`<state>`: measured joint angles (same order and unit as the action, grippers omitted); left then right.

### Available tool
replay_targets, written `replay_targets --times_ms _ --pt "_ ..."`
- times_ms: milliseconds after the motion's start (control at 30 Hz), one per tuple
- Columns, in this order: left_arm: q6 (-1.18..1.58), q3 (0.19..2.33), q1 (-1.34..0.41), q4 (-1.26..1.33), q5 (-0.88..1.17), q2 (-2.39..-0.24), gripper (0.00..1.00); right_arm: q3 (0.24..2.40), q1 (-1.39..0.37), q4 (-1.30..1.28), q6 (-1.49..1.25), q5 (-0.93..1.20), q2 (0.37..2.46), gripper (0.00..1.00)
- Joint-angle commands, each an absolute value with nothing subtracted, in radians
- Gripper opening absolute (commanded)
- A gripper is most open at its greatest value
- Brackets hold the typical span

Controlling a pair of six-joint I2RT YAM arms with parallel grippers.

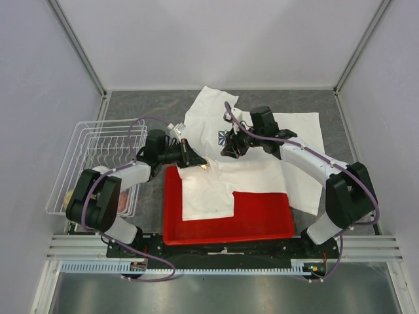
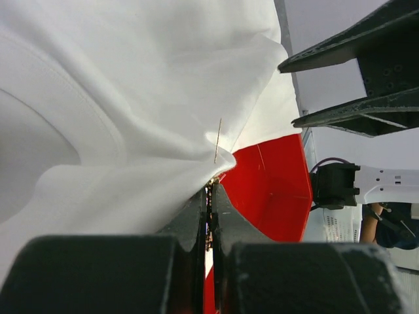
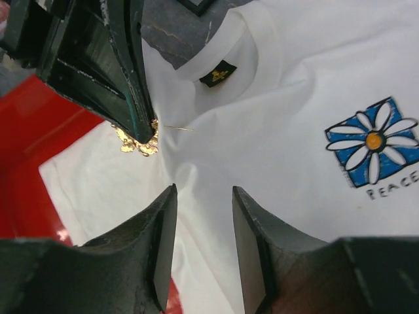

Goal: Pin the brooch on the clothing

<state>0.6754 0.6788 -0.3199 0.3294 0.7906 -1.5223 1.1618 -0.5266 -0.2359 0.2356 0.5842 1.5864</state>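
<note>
The clothing, a white T-shirt (image 1: 262, 140) with a blue daisy print (image 3: 374, 140), lies spread over the table and the red tray. My left gripper (image 1: 194, 161) is shut on the brooch (image 3: 137, 141), a small gold ornament pressed against a raised fold of the shirt below the collar. In the left wrist view gold specks of the brooch (image 2: 211, 190) show between the shut jaws. Its thin pin (image 2: 218, 140) pokes out through the fold, seen as a fine pin (image 3: 178, 127) from the right wrist too. My right gripper (image 3: 204, 191) hovers open just over the shirt beside the fold, holding nothing.
A red tray (image 1: 262, 219) sits at the near middle, partly under the shirt. A white wire basket (image 1: 91, 163) stands at the left, close behind the left arm. The enclosure walls close in the sides and back.
</note>
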Motion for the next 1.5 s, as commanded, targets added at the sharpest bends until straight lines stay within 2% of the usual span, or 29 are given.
replay_targets --times_ms 0,433,533,933,1000,1133,1267,1367,1467 --pt "0.724 0.667 -0.313 0.442 0.844 -1.531 0.02 1.108 -0.494 -0.089 -0.067 0.721 1.608 0.48" --pt "0.764 0.657 -0.31 0.514 0.857 -1.548 0.02 1.042 -0.462 0.389 -0.674 0.844 1.793 0.54" --pt "0.765 0.66 -0.31 0.514 0.859 -1.551 0.02 1.032 -0.46 0.462 -0.732 0.856 1.816 0.54" --pt "0.773 0.67 -0.308 0.52 0.862 -1.568 0.02 1.02 -0.462 0.563 -0.822 0.903 1.853 0.43" --pt "0.775 0.67 -0.305 0.522 0.859 -1.568 0.02 1.016 -0.463 0.558 -0.827 0.905 1.853 0.43" --pt "0.779 0.669 -0.302 0.526 0.861 -1.569 0.02 1.006 -0.463 0.514 -0.799 0.879 1.853 0.52" --pt "0.779 0.667 -0.301 0.526 0.862 -1.568 0.02 1.006 -0.463 0.5 -0.799 0.858 1.856 0.54" --pt "0.779 0.667 -0.301 0.526 0.861 -1.569 0.02 1.005 -0.463 0.538 -0.83 0.867 1.862 0.5" --pt "0.784 0.666 -0.301 0.526 0.861 -1.574 0.02 1.006 -0.466 0.554 -0.841 0.877 1.87 0.4"
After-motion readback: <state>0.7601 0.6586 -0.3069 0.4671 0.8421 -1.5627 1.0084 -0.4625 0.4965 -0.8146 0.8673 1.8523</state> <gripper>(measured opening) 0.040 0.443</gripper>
